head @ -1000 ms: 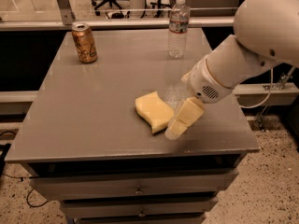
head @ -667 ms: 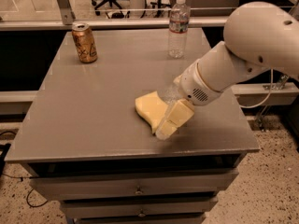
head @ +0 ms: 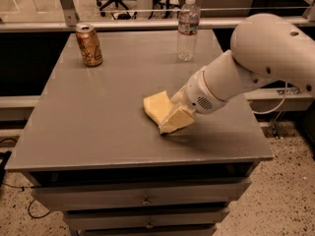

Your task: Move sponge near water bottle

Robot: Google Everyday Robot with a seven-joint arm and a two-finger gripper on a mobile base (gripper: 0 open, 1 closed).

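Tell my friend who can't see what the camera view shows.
A white robot arm reaches over a grey table, its pincer down at the right edge of a pale yellow sponge. A clear bottle stands at the back, apart from the sponge, and a gold can at the back left.

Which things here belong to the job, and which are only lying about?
For the job: pale yellow flat foam sponge; tall clear plastic water bottle behind it; gripper at the sponge's near right edge.
Lying about: gold-brown metal drink can, far left.
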